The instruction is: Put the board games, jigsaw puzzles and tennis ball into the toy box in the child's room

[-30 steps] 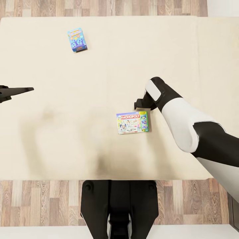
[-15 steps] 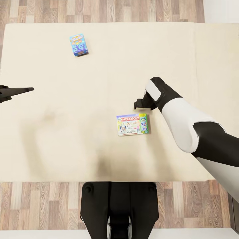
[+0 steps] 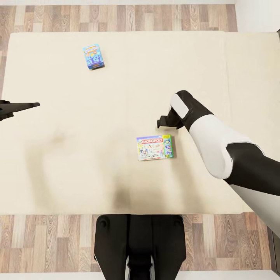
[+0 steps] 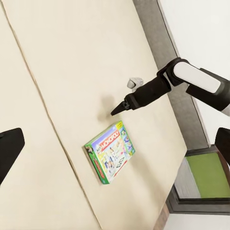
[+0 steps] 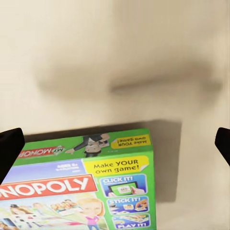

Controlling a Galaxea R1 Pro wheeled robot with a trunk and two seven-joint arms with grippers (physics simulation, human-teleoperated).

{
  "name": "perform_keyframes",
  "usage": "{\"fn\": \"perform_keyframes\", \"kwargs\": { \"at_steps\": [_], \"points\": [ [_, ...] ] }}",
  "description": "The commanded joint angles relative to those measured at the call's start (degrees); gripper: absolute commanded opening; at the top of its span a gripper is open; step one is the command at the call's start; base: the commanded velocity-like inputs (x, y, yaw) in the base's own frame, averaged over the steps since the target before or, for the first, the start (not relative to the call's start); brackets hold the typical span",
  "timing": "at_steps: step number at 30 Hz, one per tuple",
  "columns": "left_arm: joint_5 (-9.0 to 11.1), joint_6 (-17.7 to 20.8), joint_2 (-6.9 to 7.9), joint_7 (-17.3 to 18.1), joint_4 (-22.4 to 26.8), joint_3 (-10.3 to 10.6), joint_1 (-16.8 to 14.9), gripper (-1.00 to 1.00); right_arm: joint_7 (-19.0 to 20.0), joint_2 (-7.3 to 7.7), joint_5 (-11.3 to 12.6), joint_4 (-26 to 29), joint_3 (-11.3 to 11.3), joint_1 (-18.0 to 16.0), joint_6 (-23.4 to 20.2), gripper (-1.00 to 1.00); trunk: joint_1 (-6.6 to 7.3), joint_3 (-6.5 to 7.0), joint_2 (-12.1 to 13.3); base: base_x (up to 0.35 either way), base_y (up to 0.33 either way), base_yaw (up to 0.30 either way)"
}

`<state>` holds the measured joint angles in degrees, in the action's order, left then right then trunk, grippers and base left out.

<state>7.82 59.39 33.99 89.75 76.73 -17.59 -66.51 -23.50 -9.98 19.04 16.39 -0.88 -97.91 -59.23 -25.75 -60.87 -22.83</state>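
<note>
Monopoly box [image 3: 154,147] lies flat on the bed [image 3: 116,97], long axis across the head view, title edge away from the robot. Right gripper [image 3: 161,123] hovers just beyond it, fingers apart. Teal-blue box [image 3: 93,56] at far left, long axis running away. Left gripper [image 3: 19,106]: cannot tell

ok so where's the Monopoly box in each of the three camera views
Head view: Monopoly box lies on the bed, just below the right gripper.
Left wrist view: lower centre, under the right gripper.
Right wrist view: bottom left.
Shared landmark: the cream bed.
</note>
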Motion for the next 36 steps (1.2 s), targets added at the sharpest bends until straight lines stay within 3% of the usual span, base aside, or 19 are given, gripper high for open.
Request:
{"fn": "perform_keyframes", "kwargs": {
  "at_steps": [1,36],
  "points": [
    [-0.05,0.61,0.02,0.25,-0.01,0.02,-0.02,1.0,-0.59,-0.02,0.56,0.05,-0.08,-0.01,-0.1,1.0,-0.04,-0.05,-0.09,0.0,0.0,0.0],
    [-0.07,0.61,0.02,0.25,-0.01,-0.07,-0.02,1.0,-0.54,-0.02,0.56,0.13,-0.16,-0.01,-0.06,1.0,-0.04,-0.03,-0.09,0.0,0.0,0.0]
  ]
}}
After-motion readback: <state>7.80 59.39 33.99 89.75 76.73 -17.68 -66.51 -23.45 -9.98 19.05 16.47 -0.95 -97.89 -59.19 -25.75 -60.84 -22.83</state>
